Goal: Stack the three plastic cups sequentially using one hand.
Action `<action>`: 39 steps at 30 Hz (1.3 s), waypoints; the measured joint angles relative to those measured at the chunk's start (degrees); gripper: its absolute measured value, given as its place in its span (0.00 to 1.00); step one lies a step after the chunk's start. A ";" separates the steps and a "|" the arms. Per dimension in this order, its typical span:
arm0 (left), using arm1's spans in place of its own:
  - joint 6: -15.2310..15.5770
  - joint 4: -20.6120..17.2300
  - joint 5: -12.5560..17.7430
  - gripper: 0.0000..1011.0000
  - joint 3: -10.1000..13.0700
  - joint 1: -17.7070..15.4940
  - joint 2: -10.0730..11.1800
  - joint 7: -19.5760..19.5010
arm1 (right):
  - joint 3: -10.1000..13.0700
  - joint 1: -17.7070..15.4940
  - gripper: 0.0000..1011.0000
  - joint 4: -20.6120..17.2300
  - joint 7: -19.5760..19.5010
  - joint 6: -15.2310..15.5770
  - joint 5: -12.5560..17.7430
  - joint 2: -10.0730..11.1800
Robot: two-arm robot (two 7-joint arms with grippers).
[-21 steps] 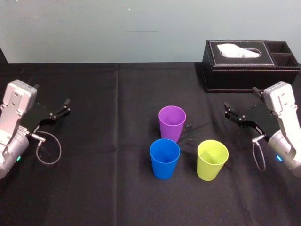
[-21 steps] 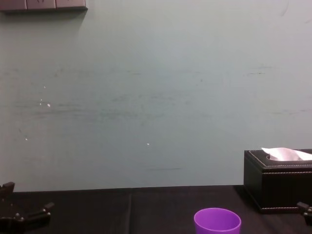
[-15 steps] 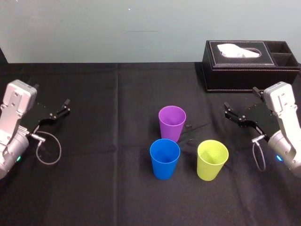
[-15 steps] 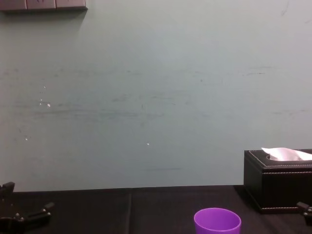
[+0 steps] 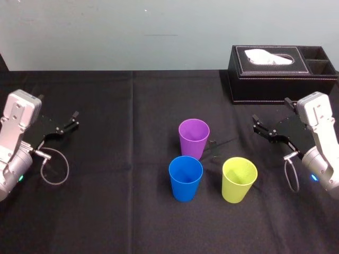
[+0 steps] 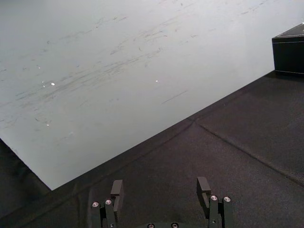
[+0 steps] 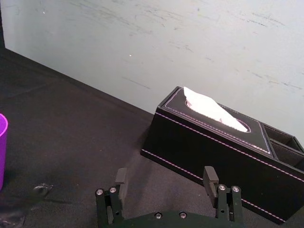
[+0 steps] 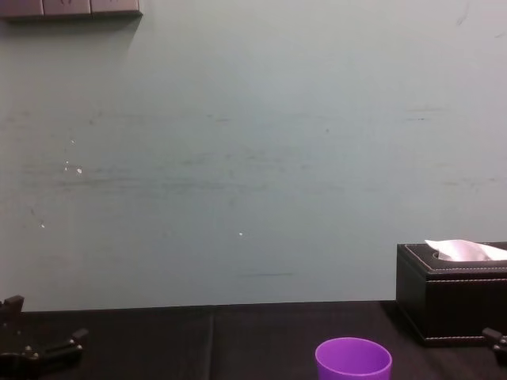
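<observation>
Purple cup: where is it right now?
In the head view, the purple cup stands at the middle of the table, just behind the blue cup; the yellow-green cup is nearer, to its right.

Three cups are set apart from one another near the middle of the table point(image 5: 116, 211). The rear cup point(image 5: 194, 137) is placed farthest back, the front left cup point(image 5: 185, 178) just before it, and the front right cup point(image 5: 239, 179) to that one's right. A tissue box point(image 5: 280, 73) is set at the far right, behind the right gripper point(image 5: 257, 124). The left gripper point(image 5: 74, 120) is held at the far left.
</observation>
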 joint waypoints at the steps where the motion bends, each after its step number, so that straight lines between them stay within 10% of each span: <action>1: 0.00 0.00 0.00 1.00 0.00 0.00 0.00 0.00 | 0.00 0.00 0.99 0.00 0.00 0.00 0.00 0.00; 39: 0.00 0.00 0.00 1.00 0.00 0.00 0.00 0.00 | 2.19 -1.85 0.99 -0.47 1.66 -2.84 1.83 -0.51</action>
